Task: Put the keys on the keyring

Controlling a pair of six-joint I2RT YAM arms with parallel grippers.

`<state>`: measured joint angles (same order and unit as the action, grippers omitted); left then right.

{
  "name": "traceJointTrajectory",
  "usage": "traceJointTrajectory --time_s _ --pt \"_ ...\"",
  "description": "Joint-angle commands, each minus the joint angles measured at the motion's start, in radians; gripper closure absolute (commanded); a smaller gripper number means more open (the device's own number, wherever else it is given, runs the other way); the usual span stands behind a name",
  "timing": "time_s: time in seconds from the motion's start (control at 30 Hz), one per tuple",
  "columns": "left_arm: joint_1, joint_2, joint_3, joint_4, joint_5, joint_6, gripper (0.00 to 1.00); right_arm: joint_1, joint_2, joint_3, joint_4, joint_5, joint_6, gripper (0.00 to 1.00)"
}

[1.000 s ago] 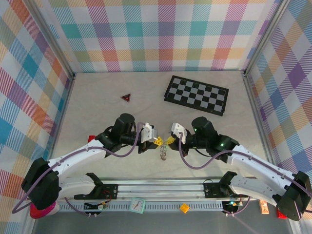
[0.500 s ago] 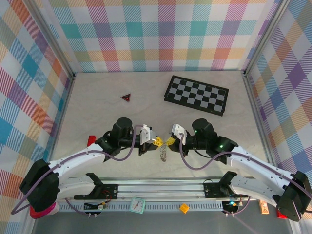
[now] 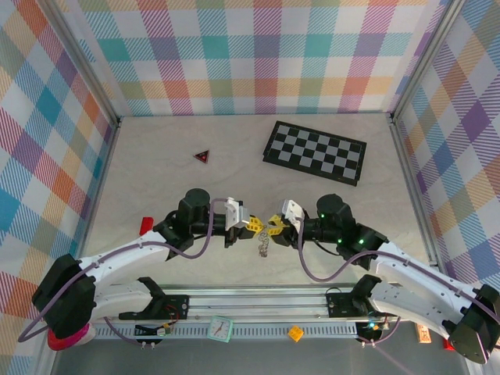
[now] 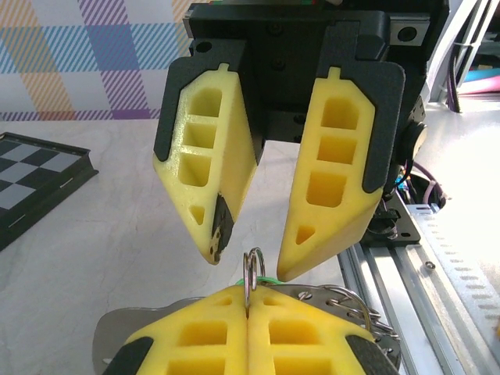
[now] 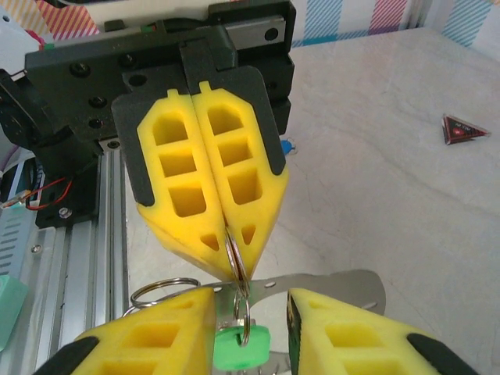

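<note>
Well above the table's near middle, my left gripper point(image 3: 251, 224) is shut on a silvery split ring of the keyring point(image 3: 263, 244), whose other rings and links hang below. In the left wrist view its fingertips point(image 4: 234, 301) pinch that ring point(image 4: 252, 266). A green key point(image 5: 241, 348) hangs from the held ring point(image 5: 237, 258) by a smaller ring. My right gripper point(image 3: 276, 226) faces the left one, open. Its yellow fingers point(image 5: 168, 336) stand either side of the green key without touching it. A flat metal tag point(image 5: 336, 283) hangs in the bunch.
A black-and-white chessboard point(image 3: 315, 152) lies at the back right. A small red triangle point(image 3: 202, 156) sits at the back left. A red block point(image 3: 146, 224) lies by the left arm. The metal rail point(image 3: 258, 301) runs along the near edge, below the grippers.
My right gripper has opened, letting go of the ring and key, and its arm has drawn slightly back to the right. The left gripper stays shut on the ring.
</note>
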<state>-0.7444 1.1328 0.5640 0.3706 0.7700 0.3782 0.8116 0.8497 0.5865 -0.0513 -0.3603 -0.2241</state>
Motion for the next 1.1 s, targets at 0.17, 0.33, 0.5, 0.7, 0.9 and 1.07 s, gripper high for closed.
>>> traceJointTrajectory --time_s 0.17,0.33,0.5,0.7,0.9,1.07 --pt "-0.010 0.003 -0.007 0.086 0.058 -0.021 1.00 -0.003 0.031 -0.005 0.073 -0.048 -0.003 0.77" --pt "-0.010 0.010 -0.011 0.106 0.069 -0.033 1.00 -0.003 0.060 0.000 0.105 -0.090 -0.001 0.86" --pt "-0.009 0.007 -0.011 0.091 0.042 -0.031 0.99 -0.003 0.063 0.008 0.092 -0.094 -0.021 1.00" --pt "-0.010 -0.014 0.036 -0.083 -0.031 0.050 0.81 -0.002 0.069 0.080 -0.077 -0.053 -0.122 1.00" --pt "-0.010 -0.020 0.103 -0.284 -0.073 0.146 0.80 0.000 0.129 0.201 -0.289 -0.032 -0.216 1.00" --pt "-0.010 -0.009 0.130 -0.325 -0.076 0.168 0.80 0.007 0.178 0.271 -0.384 -0.037 -0.260 1.00"
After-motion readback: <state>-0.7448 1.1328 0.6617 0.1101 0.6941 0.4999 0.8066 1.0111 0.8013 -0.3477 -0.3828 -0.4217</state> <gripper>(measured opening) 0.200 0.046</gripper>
